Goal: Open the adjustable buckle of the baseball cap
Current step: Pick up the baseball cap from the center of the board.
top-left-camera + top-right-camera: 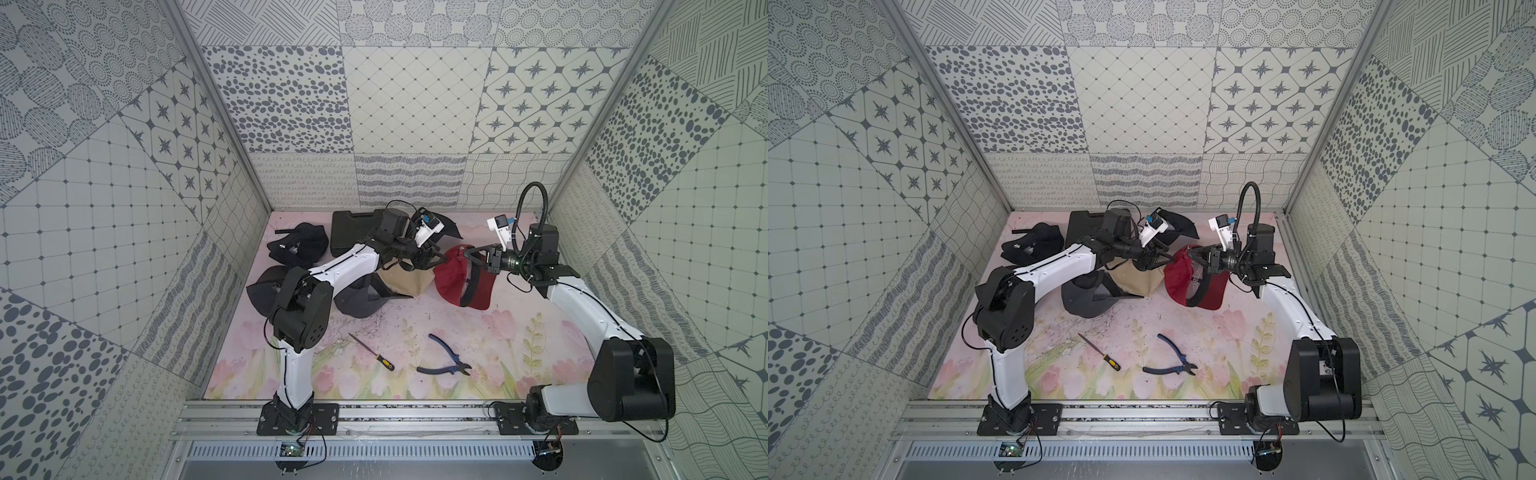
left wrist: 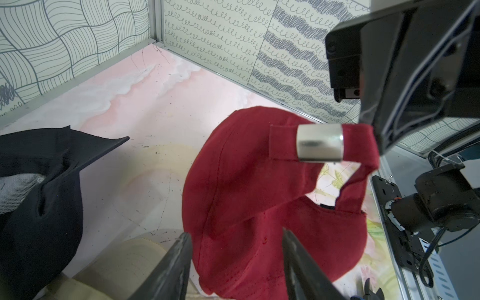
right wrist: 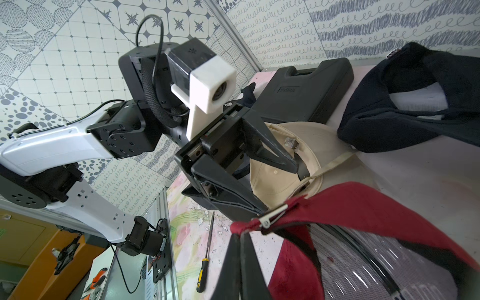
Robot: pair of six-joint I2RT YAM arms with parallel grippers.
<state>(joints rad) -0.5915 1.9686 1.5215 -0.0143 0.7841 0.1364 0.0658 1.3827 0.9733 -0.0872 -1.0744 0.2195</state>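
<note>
Only the left wrist view shows the broad face of the silver metal buckle (image 2: 319, 142) on the red fabric baseball cap (image 2: 246, 194). The right wrist view shows it edge-on, with the right gripper (image 3: 240, 233) pinched closed on the red strap (image 3: 245, 225) beside it. The left gripper (image 2: 236, 233) hangs close by, jaws apart and empty, and the cap sits just right of centre on the pink floral mat (image 1: 478, 345), its long axis running far to near, strap end raised, brim nearest.

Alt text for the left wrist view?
The right end effector pinches the strap of a red cap, just past its silver buckle. The left end effector is open, facing the cap; a black cap and a beige cap lie nearby.
</note>
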